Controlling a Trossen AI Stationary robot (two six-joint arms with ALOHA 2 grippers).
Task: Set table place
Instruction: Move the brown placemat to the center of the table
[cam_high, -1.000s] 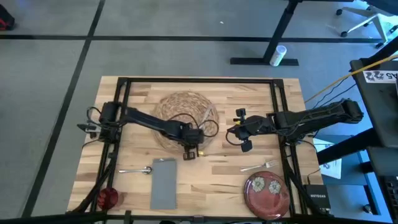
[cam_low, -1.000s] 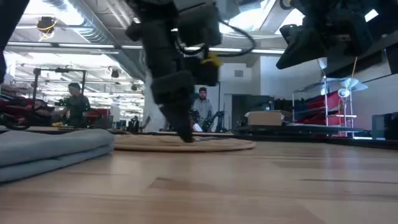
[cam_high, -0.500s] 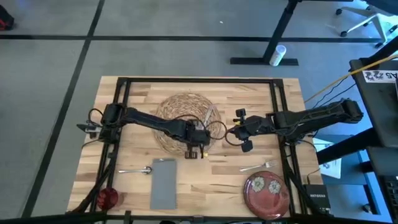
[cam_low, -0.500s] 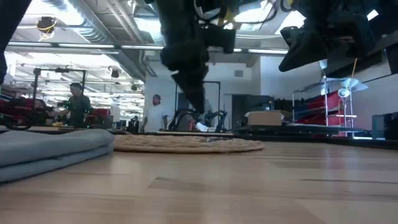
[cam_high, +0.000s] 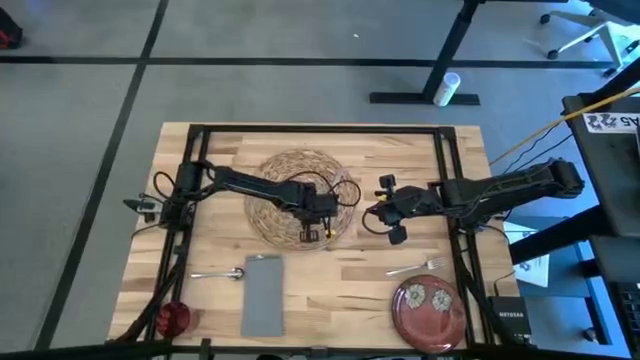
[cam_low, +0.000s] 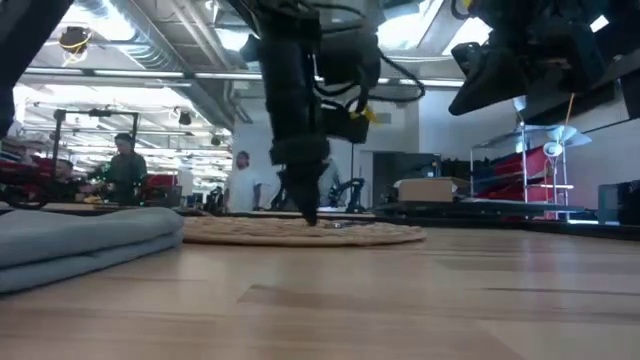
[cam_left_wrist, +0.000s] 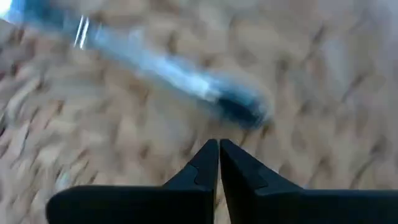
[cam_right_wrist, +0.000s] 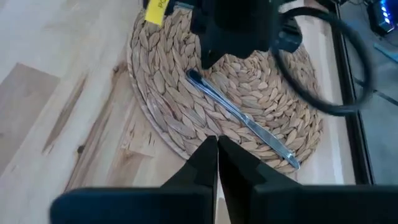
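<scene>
Shifted since a second ago: left gripper (cam_high: 312, 232) off the mat's (cam_high: 268, 196) near edge, now low over its weave, fingers pressed together on nothing, beside a knife (cam_right_wrist: 242, 118) lying loose on the mat. Probably lining up to clear it for the plate (cam_high: 428, 312). Right gripper (cam_high: 392, 212) parked just beside the mat, fingers together, empty. Napkin (cam_high: 263, 295), spoon (cam_high: 220, 273), fork (cam_high: 420, 266), cup (cam_high: 174, 318) along the table's (cam_high: 340, 290) near side.

Place setting still scattered over the light butcher-block wooden table (cam_high: 400, 160).

Round woven straw mat (cam_high: 290, 180) lies mid-table with a silver knife (cam_right_wrist: 239, 118) across it; gray rectangular napkin (cam_high: 264, 296), spoon (cam_high: 218, 273) and small red cup (cam_high: 174, 318) sit toward the near-left corner, fork (cam_high: 418, 266) and dark red flowered plate (cam_high: 428, 308) near-right.
</scene>
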